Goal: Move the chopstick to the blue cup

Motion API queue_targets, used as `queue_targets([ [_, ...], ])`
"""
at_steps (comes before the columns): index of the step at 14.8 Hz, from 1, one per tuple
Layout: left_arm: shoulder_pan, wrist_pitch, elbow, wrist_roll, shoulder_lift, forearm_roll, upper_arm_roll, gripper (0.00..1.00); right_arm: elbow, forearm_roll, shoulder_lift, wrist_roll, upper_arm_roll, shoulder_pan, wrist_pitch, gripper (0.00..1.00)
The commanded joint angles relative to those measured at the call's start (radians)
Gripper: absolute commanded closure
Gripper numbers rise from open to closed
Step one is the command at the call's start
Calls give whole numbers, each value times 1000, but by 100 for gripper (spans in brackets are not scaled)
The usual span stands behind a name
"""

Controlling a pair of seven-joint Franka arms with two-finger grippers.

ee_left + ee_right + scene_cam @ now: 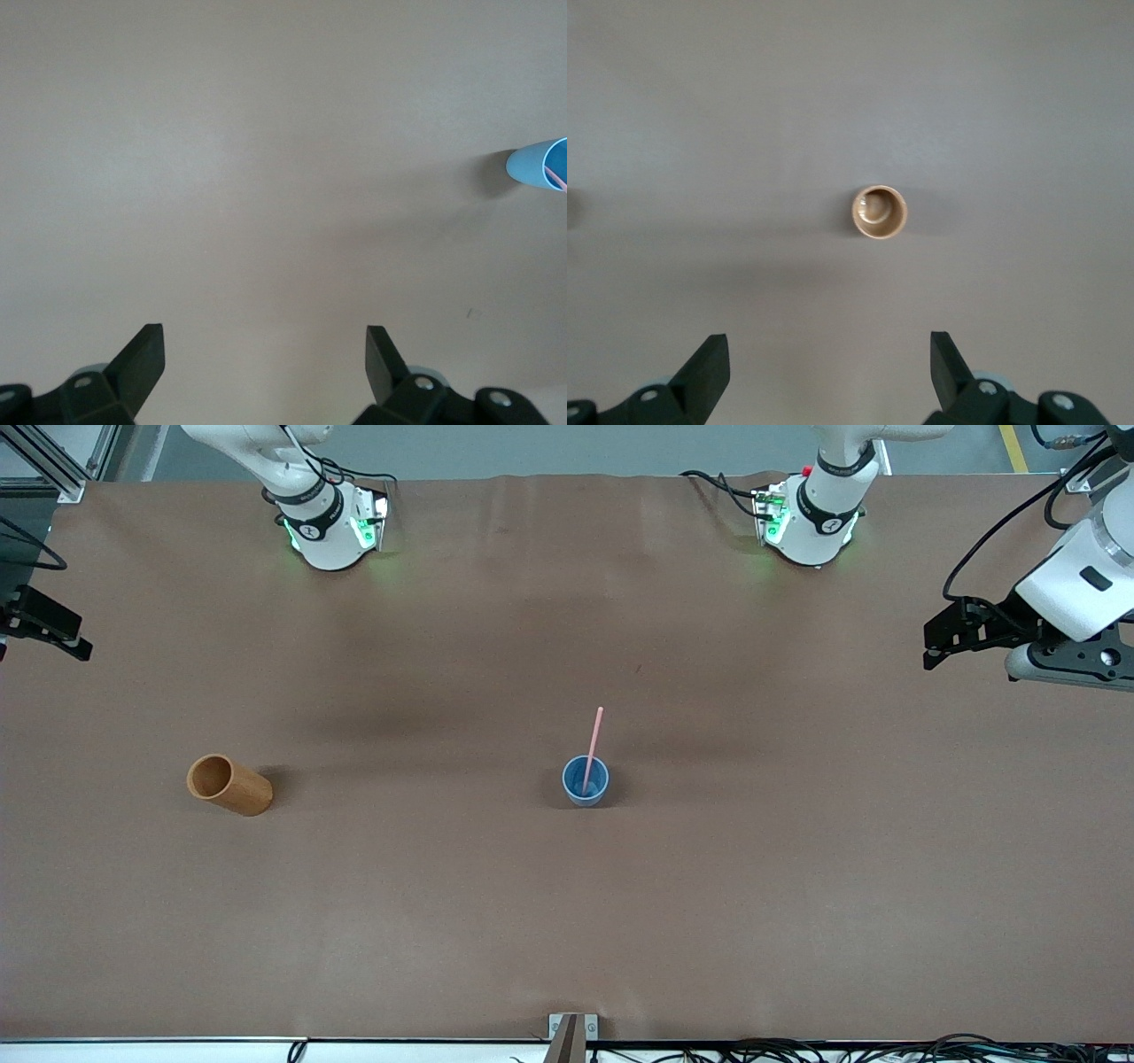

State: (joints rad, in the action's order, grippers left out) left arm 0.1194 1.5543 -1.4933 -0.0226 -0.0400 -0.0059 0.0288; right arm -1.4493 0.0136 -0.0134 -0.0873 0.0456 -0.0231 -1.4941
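Front view: the thin, pale pink chopstick (594, 746) stands in the small blue cup (586, 781) at the frame's centre, leaning on the rim with its upper end well above it; an orange-brown cup (229, 784) stands at middle left; the left gripper (946, 638) hangs at the right edge, the right gripper (49, 633) at the left edge. Left wrist view: the left gripper's fingers (142, 361) stand spread and empty over bare table (266, 177); the blue cup shows at the right edge. Right wrist view: the right gripper's fingers (707, 365) stand apart, empty, above the orange-brown cup at centre.

White arms (833, 487), black cables, black pincer (264, 359).
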Motion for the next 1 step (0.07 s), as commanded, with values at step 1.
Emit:
queue_targets([
  [1,-6,0,22,1,-11,-6,5,0,4,32,3,-15,-7,-9,-14,0],
])
